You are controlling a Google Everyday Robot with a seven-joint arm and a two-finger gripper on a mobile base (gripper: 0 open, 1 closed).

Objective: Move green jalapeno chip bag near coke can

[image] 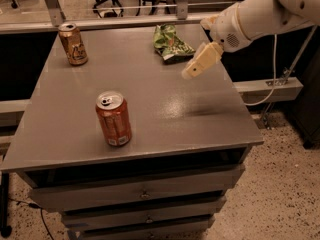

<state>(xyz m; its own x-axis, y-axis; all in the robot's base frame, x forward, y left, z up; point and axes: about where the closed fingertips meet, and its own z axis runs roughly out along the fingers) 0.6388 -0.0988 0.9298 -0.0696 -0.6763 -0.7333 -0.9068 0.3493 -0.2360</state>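
The green jalapeno chip bag (170,43) lies crumpled at the far middle-right of the grey table (165,109). The coke can (114,119), reddish-orange with a silver top, stands upright near the table's front left. My gripper (194,68) reaches in from the upper right on a white arm. It hovers above the table just to the right of the bag and slightly nearer than it, not touching it. It is far from the coke can and holds nothing.
A gold-brown can (73,44) with script lettering stands at the far left corner. The table has drawers (145,194) below its front edge. A metal rail (125,21) runs behind the table, with office chairs beyond. Speckled floor lies to the right.
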